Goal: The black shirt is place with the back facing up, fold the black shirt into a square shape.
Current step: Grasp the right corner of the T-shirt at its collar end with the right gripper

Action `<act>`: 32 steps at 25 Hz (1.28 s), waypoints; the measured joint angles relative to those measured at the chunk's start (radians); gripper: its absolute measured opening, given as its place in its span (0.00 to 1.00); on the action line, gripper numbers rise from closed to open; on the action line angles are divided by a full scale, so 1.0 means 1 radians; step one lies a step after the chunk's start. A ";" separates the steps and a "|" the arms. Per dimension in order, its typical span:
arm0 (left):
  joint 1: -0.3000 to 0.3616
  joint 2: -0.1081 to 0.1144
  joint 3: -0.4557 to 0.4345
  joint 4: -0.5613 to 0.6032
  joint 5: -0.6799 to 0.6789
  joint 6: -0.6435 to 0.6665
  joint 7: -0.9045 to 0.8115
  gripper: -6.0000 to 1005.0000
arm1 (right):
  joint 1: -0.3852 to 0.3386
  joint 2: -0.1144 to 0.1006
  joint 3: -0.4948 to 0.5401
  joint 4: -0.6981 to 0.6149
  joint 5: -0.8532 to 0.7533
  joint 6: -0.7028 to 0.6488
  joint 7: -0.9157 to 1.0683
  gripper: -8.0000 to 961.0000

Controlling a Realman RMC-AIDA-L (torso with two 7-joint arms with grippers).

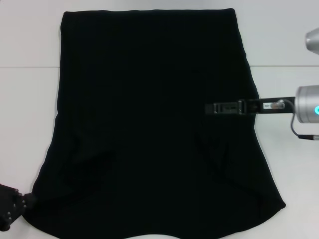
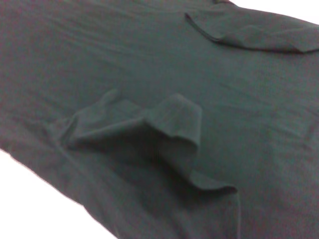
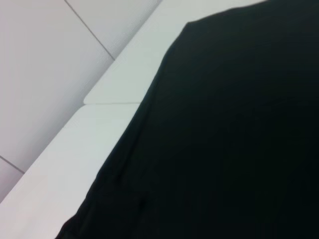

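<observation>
The black shirt point(image 1: 149, 124) lies flat on the white counter point(image 1: 30, 45). The right hand point(image 1: 209, 108) hovers above its right half, the left hand point(image 1: 10, 206) at its near-left corner; finger state: cannot tell.

white table point(image 1: 30, 99), black shirt point(image 1: 149, 124) spread flat

The black shirt point(image 1: 149, 124) is lying spread flat on the white surface point(image 1: 30, 40), no print showing. The right hand point(image 1: 212, 108) is reaching in over the shirt's right side, fingers pointing left. The left hand point(image 1: 10, 204) is sitting at the shirt's near left corner, mostly out of frame.
</observation>
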 joint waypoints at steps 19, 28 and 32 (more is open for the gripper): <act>0.012 0.000 -0.101 -0.021 0.002 0.025 0.000 0.00 | -0.101 -0.132 0.007 -0.003 -0.132 -0.255 0.160 0.95; 0.010 0.001 -0.104 -0.039 -0.005 0.026 -0.015 0.00 | -0.143 -0.145 0.015 -0.016 -0.199 -0.317 0.176 0.94; 0.006 0.001 -0.104 -0.039 -0.005 0.026 -0.029 0.00 | -0.142 -0.145 0.012 -0.008 -0.238 -0.319 0.173 0.94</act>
